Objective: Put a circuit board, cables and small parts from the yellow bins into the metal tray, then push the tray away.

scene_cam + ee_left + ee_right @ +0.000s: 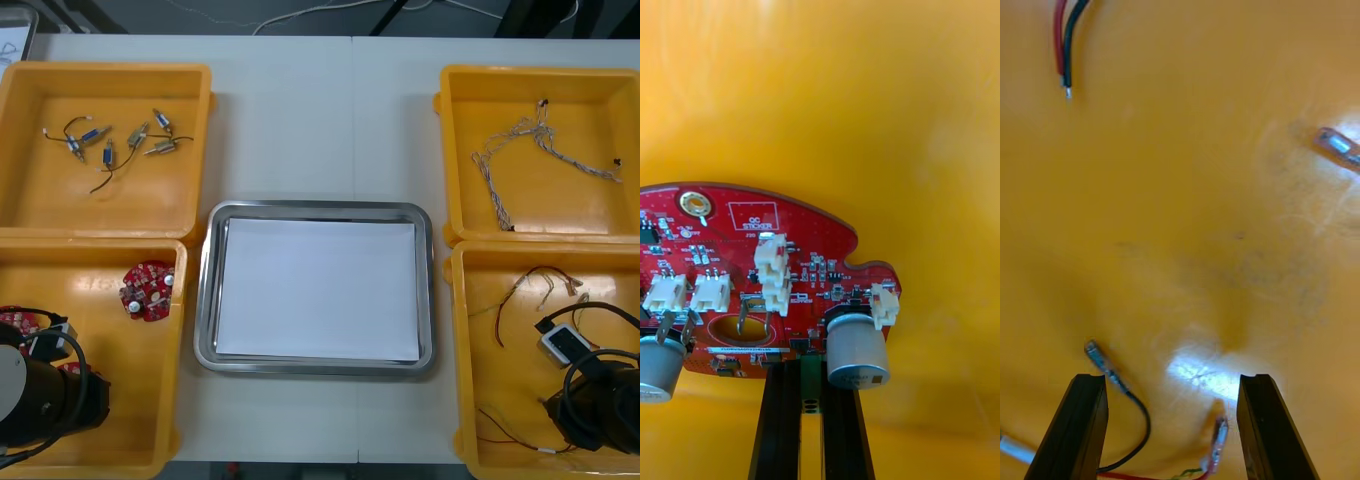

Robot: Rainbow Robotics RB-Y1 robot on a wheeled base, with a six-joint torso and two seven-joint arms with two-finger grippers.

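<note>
Left gripper [811,365] is pinching a round red circuit board [752,240] at its edge. I am seeing the two black fingers [781,420] drawn almost together, with only a small green part on the board's rim between them. That left arm [40,395] is sitting low at about 8 o'clock on the table and reaching steeply down into the near-left yellow bin [100,255], so the held board is lying under its wrist. A second board [148,290] is resting in the same bin, at about 1 o'clock from the arm.

Over at 4 o'clock, the right arm [600,400] is pointing down into the near-right yellow bin [470,350]. Its right gripper [1172,379] is hanging wide open just above the bin floor and gripping nothing. The ends of a black cable [1135,401] and a red cable [1219,439] are lying between its fingers.

At the table's centre, between the bins, the metal tray [205,300] is lying flat, white inside.
</note>
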